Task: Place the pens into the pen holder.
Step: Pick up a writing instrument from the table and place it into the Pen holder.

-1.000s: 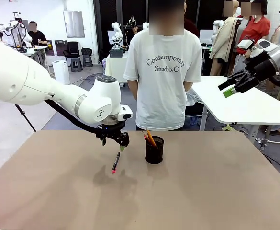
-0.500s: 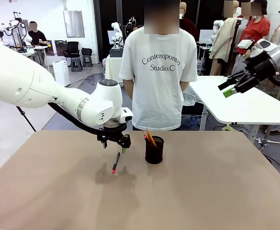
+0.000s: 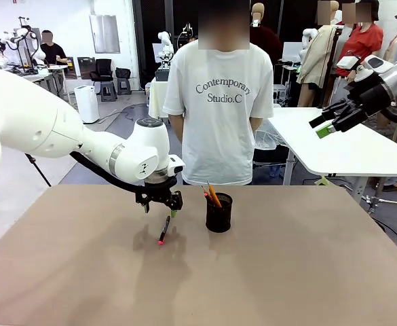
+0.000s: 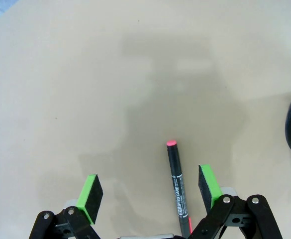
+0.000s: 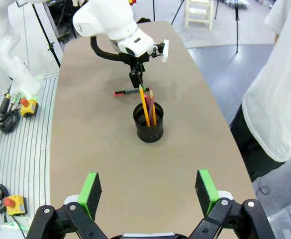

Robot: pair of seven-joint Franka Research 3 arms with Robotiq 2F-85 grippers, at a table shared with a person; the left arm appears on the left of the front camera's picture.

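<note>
A black pen with a red end [image 3: 163, 230] lies flat on the brown table [image 3: 286, 272], left of the pen holder [image 3: 218, 212]. The holder is a black mesh cup with a yellow-orange pencil and a dark red pen [image 3: 212, 195] standing in it. My left gripper [image 3: 161, 209] hangs open just above the far end of the lying pen. In the left wrist view the pen [image 4: 176, 184] lies between the green pads, nearer the right-hand one, with the gripper [image 4: 149, 186] not touching it. My right gripper [image 3: 322, 125] is open and empty, raised high at the right; from there it looks down on the holder [image 5: 148, 128].
A person in a white T-shirt [image 3: 218, 102] stands at the table's far edge behind the holder, hands behind the back. A white table [image 3: 347, 149] stands beyond at the right. The near half of the brown table is bare.
My left arm has shifted slightly left and drawn closer over the lying pen. The person has stepped a little to the left. The right arm has not moved.
</note>
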